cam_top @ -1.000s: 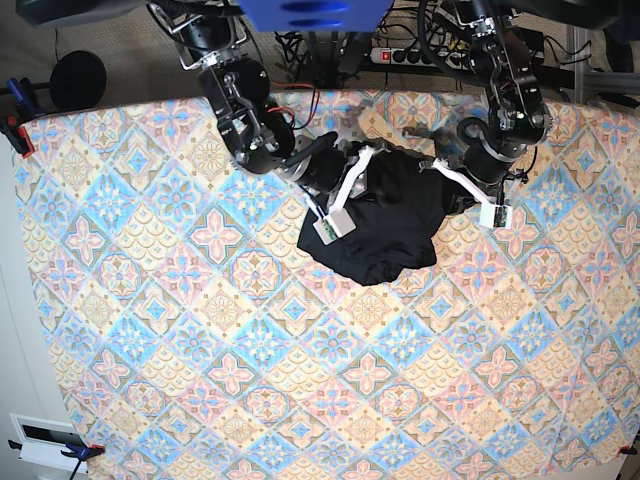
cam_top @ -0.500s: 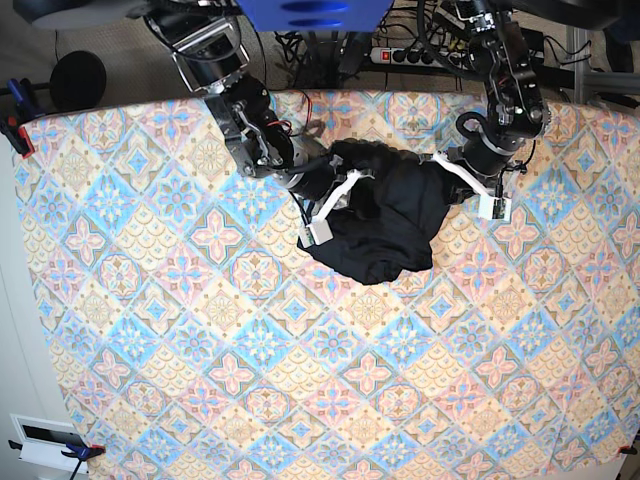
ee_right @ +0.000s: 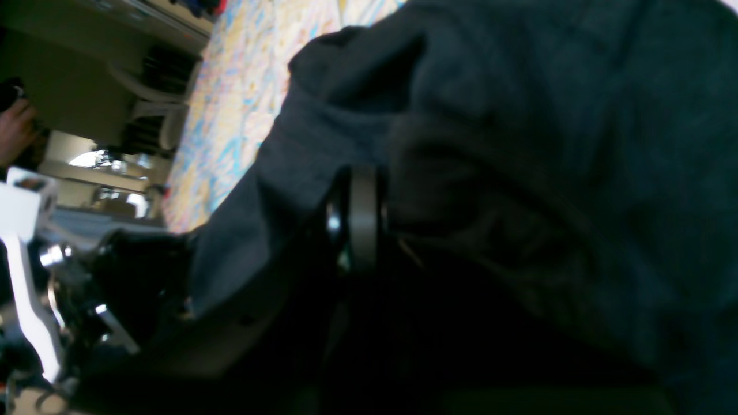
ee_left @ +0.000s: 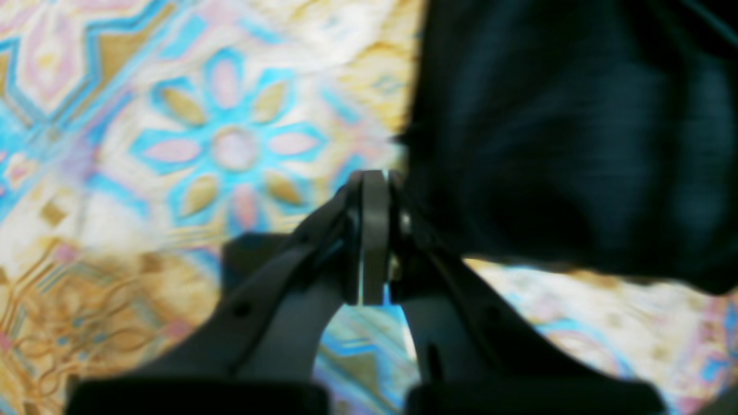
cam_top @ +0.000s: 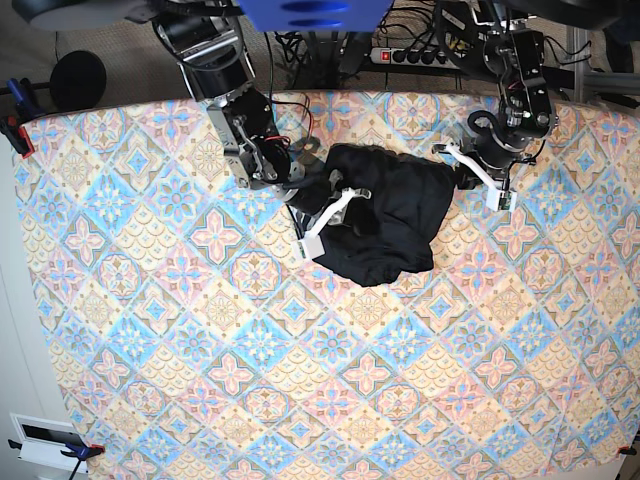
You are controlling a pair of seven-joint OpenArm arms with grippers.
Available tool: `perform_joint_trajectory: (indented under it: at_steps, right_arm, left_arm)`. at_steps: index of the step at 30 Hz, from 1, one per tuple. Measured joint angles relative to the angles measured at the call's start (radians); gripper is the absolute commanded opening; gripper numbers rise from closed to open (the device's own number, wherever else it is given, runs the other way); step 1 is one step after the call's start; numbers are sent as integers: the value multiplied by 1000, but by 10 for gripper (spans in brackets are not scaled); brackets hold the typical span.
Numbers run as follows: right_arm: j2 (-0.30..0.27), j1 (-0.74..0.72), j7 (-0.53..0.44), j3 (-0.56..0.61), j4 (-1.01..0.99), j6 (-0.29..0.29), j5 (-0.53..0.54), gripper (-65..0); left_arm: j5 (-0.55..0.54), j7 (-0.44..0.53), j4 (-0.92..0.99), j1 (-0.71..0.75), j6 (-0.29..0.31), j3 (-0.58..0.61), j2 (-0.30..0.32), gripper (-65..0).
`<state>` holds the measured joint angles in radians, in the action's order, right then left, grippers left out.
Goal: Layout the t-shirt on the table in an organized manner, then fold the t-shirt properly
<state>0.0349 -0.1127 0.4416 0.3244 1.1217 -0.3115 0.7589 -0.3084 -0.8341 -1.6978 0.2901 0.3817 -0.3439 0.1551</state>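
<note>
The black t-shirt lies bunched in a heap on the patterned table, toward its far edge. My left gripper is at the heap's right edge. In the left wrist view it is shut, with the corner of the t-shirt pinched at its tip above the table. My right gripper reaches into the heap's left side. In the right wrist view it is shut with folds of the t-shirt wrapped around its fingers.
A round black object sits on the floor beyond the table's far left corner. A power strip and cables lie behind the far edge. Clamps hold the cloth at the left edge. A white box is at the near left.
Both grippers stayed shut. The right arm swung left and lowered, drawing the shirt's left side outward. The left gripper shifted toward the far edge, pulling the right corner with it.
</note>
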Motion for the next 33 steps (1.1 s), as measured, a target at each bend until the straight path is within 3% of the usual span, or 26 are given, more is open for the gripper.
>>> perform_joint_trajectory:
  at_steps: [3, 5, 9, 12, 14, 17, 21, 25, 33]
  right_arm:
    - [-23, -36, -24, -22, -9, 58, -30, -650]
    - [-41, -39, -40, -29, -9, 57, -32, -650]
    - [-32, -35, -47, -32, -8, 70, -37, -650]
    - [-32, -35, -45, -26, -4, 71, -40, -650]
    - [-33, -34, -45, -26, -4, 69, -40, -650]
    - [-33, -29, -41, -24, 12, 72, -41, -650]
    - [-33, -29, -30, -23, 31, 79, -47, -650]
    - [-35, -24, -23, -22, 41, 80, -48, -650]
    - [-35, -20, -23, -22, 44, 80, -48, -650]
  left_arm:
    - [0, 18, 21, -1, -3, -5, 2, -650]
    - [-9, 15, 17, 8, 0, -5, 1, -650]
    - [-45, -7, -182, 88, 27, -2, 0, -650]
    - [-173, 8, -354, 120, 45, -2, -2, -650]
    - [-333, 18, -360, 119, 54, -2, 0, -650]
    - [-410, -4, -331, 105, 29, -17, 0, -650]
    - [-410, 6, -296, 29, -34, 62, -4, -650]
    - [-338, 6, -214, -45, -59, 134, -8, -650]
    - [-202, 12, 13, -131, -114, 148, -42, -650]
